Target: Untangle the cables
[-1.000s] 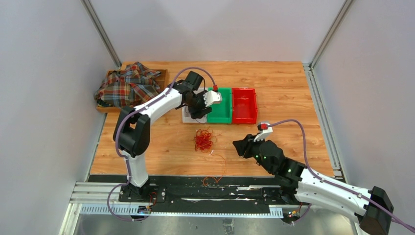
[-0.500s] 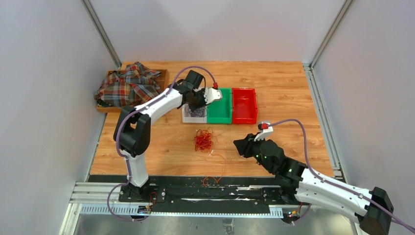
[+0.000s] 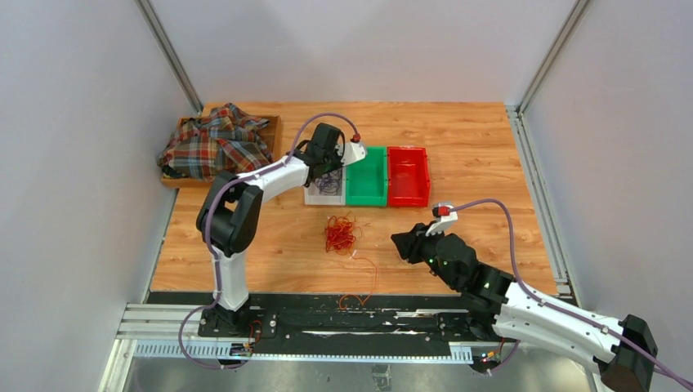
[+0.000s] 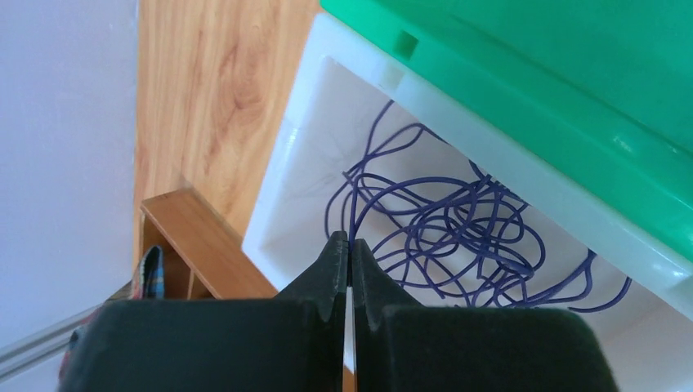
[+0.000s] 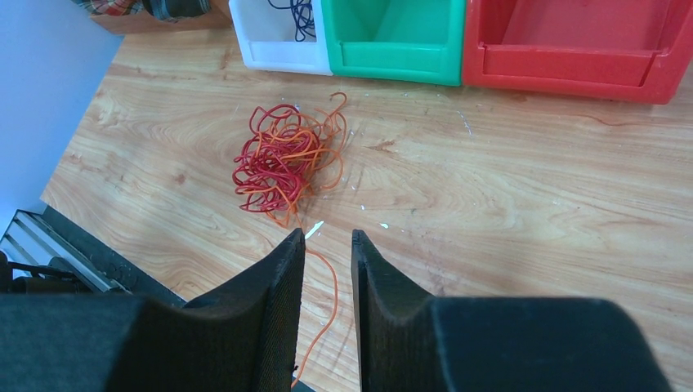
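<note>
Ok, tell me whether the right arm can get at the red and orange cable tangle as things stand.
Probably yes. The right gripper hovers open just short of the red and orange cable tangle, with only wooden tabletop and a loose orange strand between them; nothing blocks the way.

Table (image 3: 474, 131): light wood, visible grain. Walls (image 3: 73, 122): plain pale grey, three sides. Corner posts (image 3: 167, 53): aluminium. Lighting: even.
</note>
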